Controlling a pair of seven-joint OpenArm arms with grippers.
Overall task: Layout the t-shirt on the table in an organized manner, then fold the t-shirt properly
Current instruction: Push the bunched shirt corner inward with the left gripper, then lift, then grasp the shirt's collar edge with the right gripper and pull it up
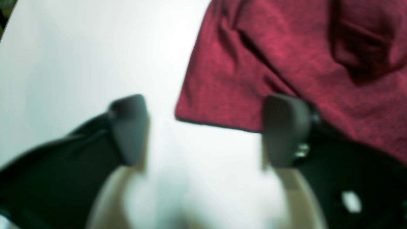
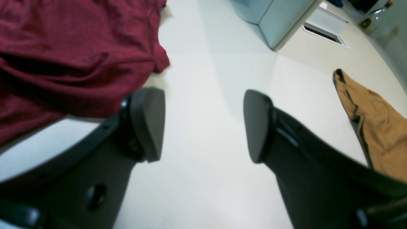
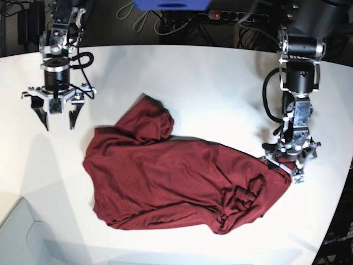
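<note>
The dark maroon t-shirt (image 3: 176,182) lies crumpled and spread across the middle of the white table (image 3: 209,83), with a bunched fold near its right end. My left gripper (image 3: 284,168) is down low at the shirt's right edge. In the blurred left wrist view its jaws (image 1: 206,133) stand apart; a corner of the shirt (image 1: 286,47) lies just beyond them, and one finger (image 1: 286,127) overlaps the hem. My right gripper (image 3: 58,126) hangs open above bare table, left of the shirt. The right wrist view shows its jaws (image 2: 203,127) wide with nothing between, the shirt (image 2: 63,47) to their left.
A pale grey-blue box (image 2: 273,19) and a tan-brown cloth (image 2: 375,127) show at the top and right of the right wrist view; whether the cloth lies on the table I cannot tell. Cables and a power strip (image 3: 237,16) run behind the table's far edge.
</note>
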